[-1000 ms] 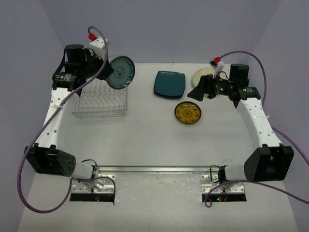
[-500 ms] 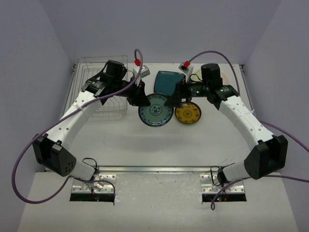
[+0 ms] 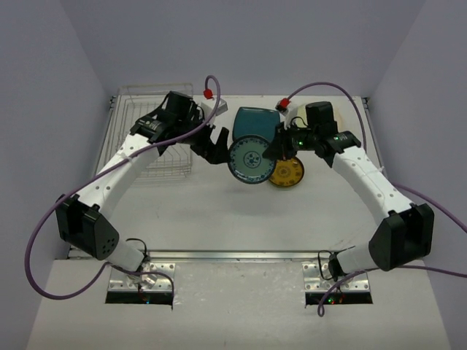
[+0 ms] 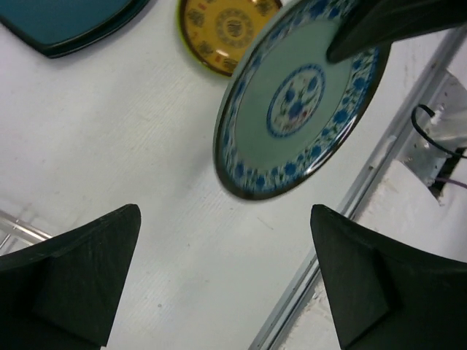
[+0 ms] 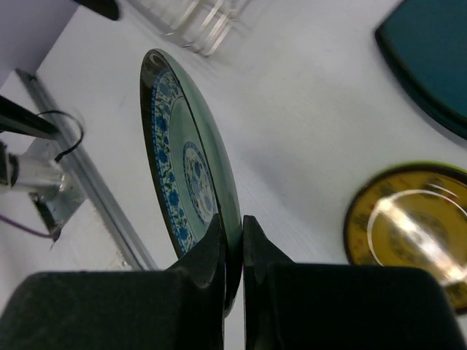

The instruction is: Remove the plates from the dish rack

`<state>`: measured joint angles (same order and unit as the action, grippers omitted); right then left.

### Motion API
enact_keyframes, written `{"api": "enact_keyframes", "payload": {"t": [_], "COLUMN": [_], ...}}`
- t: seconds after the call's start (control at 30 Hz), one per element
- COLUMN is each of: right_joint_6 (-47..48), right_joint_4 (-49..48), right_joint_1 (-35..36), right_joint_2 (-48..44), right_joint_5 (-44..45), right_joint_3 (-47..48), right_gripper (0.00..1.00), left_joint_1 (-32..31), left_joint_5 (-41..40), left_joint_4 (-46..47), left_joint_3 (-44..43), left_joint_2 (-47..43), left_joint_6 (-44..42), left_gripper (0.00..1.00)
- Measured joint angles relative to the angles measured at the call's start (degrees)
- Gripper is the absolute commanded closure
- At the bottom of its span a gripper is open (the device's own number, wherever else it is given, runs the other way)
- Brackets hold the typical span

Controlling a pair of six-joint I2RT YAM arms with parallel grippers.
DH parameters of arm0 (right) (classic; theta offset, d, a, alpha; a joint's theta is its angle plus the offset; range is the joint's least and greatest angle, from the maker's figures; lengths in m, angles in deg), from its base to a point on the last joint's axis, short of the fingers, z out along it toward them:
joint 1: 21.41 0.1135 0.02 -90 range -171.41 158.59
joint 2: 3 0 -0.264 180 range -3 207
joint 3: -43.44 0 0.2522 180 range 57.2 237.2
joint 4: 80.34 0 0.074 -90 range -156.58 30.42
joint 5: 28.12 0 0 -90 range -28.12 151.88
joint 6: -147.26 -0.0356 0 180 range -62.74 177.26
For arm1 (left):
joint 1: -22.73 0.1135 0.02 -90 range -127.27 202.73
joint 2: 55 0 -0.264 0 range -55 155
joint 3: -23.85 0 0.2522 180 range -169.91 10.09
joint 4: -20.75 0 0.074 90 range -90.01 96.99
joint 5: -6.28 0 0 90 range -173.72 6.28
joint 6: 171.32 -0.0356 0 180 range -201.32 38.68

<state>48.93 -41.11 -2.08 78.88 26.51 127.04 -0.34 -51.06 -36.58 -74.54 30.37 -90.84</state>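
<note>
A round blue-green patterned plate [image 3: 252,160] hangs on edge above the table's middle. My right gripper [image 3: 276,149] is shut on its rim; in the right wrist view both fingers of the right gripper [image 5: 233,237] pinch the plate's [image 5: 182,157] edge. My left gripper [image 3: 211,151] stands open just left of the plate, apart from it. In the left wrist view the plate [image 4: 299,102] floats beyond the left gripper [image 4: 226,273], nothing between its fingers. The dish rack [image 3: 164,162] sits at the back left under the left arm; no plate shows in it.
A dark teal rounded-square plate [image 3: 255,124] lies flat behind the held plate. A yellow patterned plate [image 3: 290,175] lies flat just right of it, partly covered. A metal rail [image 3: 233,255] runs along the table's near edge.
The left gripper has let go of the patterned plate and opened. The right gripper has shut on its rim, and the plate has shifted slightly right and up.
</note>
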Motion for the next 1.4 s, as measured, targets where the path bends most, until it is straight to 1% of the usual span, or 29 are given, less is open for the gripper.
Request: {"api": "enact_keyframes", "payload": {"t": [0.17,0.27,0.33,0.43,0.57,0.67,0.7,0.73,0.87,0.9,0.93,0.97,1.0,1.23,1.33,1.4], "right_joint_6": [-0.68,-1.14,-1.61,-2.06,-2.3,-2.45,-2.5,-2.58,-3.29,-3.29,-3.27,-3.21,-3.44,-2.75,-1.8,-0.53], "right_joint_4": [0.29,0.44,0.7,1.93,3.49,4.27,4.7,5.01,5.64,5.79,6.27,6.78,7.44,11.42,12.89,13.13], "right_joint_1": [-12.69,-19.67,-23.0,-26.02,-26.5,-26.33,-26.32,-26.3,-26.27,-26.27,-26.27,-26.27,-26.25,-26.11,-25.91,-25.82], "right_joint_2": [1.83,7.27,12.02,18.41,24.82,27.48,28.09,28.69,30.45,30.58,30.6,30.62,30.6,28.89,23.73,18.36], "right_joint_5": [2.73,3.11,2.77,2.57,2.03,1.2,0.71,0.14,-1.91,-2.25,-2.54,-2.77,-2.95,-2.72,-1.55,-0.11], "right_joint_3": [-2.22,-2.03,-1.88,-1.79,-0.4,1.8,2.7,3.69,6.34,6.38,6.38,6.38,6.38,6.41,6.41,6.45], "right_gripper": [1.0,1.0,1.0,1.0,1.0,1.0,0.96,0.89,0.39,0.28,0.13,0.04,0.01,0.01,0.01,0.01], "left_joint_1": [3.05,7.54,10.42,13.22,13.0,12.92,12.92,12.92,12.92,12.92,12.92,12.92,12.92,13.05,13.16,13.55], "left_joint_5": [-6.17,-6.77,-7.03,-7.7,-7.64,-7.62,-7.62,-7.62,-7.99,-8.2,-8.53,-8.93,-9.34,-11.57,-13.64,-16.23], "left_joint_4": [0.12,1.22,1.85,2.09,2.23,2.39,2.46,2.46,2.51,2.51,2.46,2.44,2.4,1.9,1.77,1.92], "left_joint_3": [-1.34,-1.62,-1.64,-1.64,-1.6,-1.27,-1.09,-0.92,-0.63,-0.63,-0.63,-0.63,-0.63,-0.63,-0.62,-0.51], "left_joint_2": [0.54,0.76,0.9,1.13,1.13,1.13,1.13,1.13,1.13,1.13,1.13,1.13,1.13,0.74,-0.59,-2.06], "left_joint_6": [2.26,4.23,5.27,6.15,6.39,6.39,6.39,6.39,6.39,6.36,6.39,6.39,6.39,6.85,7.39,8.25], "left_gripper": [0.0,0.0,0.0,0.0,0.0,0.0,0.0,0.0,0.0,0.0,0.0,0.0,0.0,0.0,0.0,0.0]}}
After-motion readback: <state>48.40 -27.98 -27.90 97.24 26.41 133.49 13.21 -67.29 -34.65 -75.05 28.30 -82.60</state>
